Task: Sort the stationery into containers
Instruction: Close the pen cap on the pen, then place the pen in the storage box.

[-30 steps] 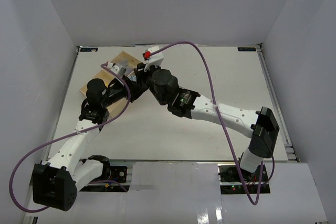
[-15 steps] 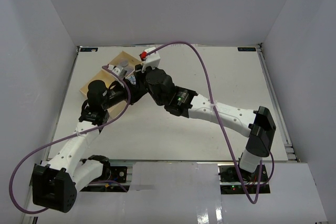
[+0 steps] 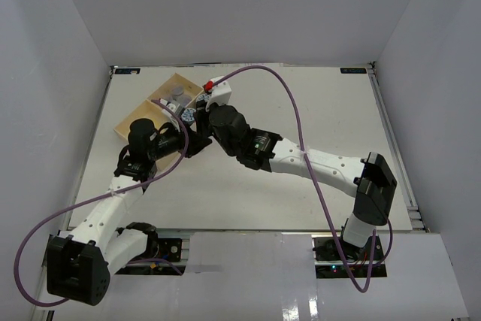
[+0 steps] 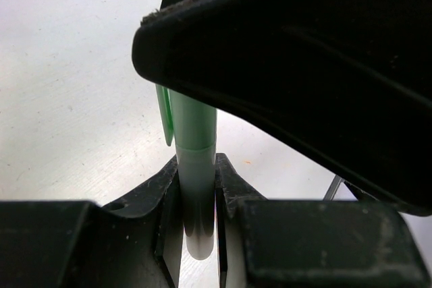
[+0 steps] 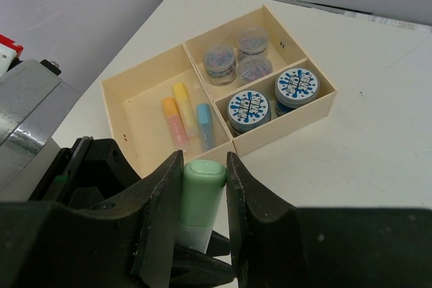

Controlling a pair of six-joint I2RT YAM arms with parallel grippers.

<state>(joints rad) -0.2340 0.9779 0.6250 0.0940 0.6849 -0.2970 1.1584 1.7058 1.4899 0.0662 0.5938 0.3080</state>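
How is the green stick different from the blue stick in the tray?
The green stick is pale green; the blue stick is light blue. The green stick is pinched by the left gripper and right gripper outside the tray; the blue stick lies loose in the long compartment. Both are small pastel sticks.

The tray (image 5: 283, 133) is pale wood. The green stick (image 5: 200, 192), orange stick (image 5: 173, 125), yellow stick (image 5: 185, 107) and blue stick (image 5: 205, 123) are pastel. Two patterned rolls (image 5: 250, 108) show blue-and-white splashes; three grey rolls (image 5: 221, 63) are colour-flecked.
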